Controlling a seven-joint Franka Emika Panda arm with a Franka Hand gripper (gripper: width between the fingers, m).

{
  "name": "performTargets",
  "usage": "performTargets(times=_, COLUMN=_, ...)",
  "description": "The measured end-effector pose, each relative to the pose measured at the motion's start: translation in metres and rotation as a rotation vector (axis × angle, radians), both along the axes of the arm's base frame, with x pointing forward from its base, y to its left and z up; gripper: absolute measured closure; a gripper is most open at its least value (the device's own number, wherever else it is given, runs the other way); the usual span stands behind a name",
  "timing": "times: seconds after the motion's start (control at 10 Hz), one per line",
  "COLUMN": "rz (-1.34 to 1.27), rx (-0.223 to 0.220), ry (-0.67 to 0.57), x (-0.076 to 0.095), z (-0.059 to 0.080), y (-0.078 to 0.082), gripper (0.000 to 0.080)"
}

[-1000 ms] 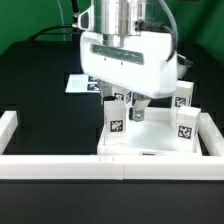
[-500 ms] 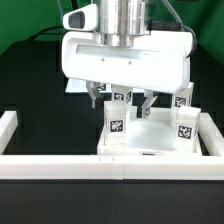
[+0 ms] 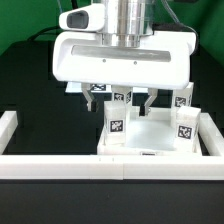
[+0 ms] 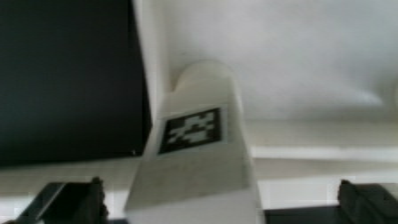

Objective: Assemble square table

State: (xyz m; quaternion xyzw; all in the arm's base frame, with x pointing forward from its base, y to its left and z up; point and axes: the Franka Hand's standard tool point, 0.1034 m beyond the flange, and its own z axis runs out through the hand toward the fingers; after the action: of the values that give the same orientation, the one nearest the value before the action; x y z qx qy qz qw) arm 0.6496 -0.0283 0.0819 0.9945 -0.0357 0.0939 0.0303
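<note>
Open gripper (image 3: pixel 122 100) poised above a table leg (image 3: pixel 116 123)
Jaws stand wide apart, empty; it should centre them on the leg standing on the table top (image 3: pixel 150 135) before closing

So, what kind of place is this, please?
Probably a robotics lab test bench: a black table fenced by white border rails, tagged white furniture legs, and a marker board behind.
</note>
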Motion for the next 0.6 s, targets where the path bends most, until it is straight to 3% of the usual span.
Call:
performTargets(times=0.4, rz=0.207, rx=-0.063, ry=0.017, x=0.0007, z=0.0006, y=-0.0061, gripper=0.015)
performTargets(times=0.6, rz=0.205, rx=-0.062, ry=0.017, x=0.0006, z=0.0005, y=-0.0062, gripper=0.0389)
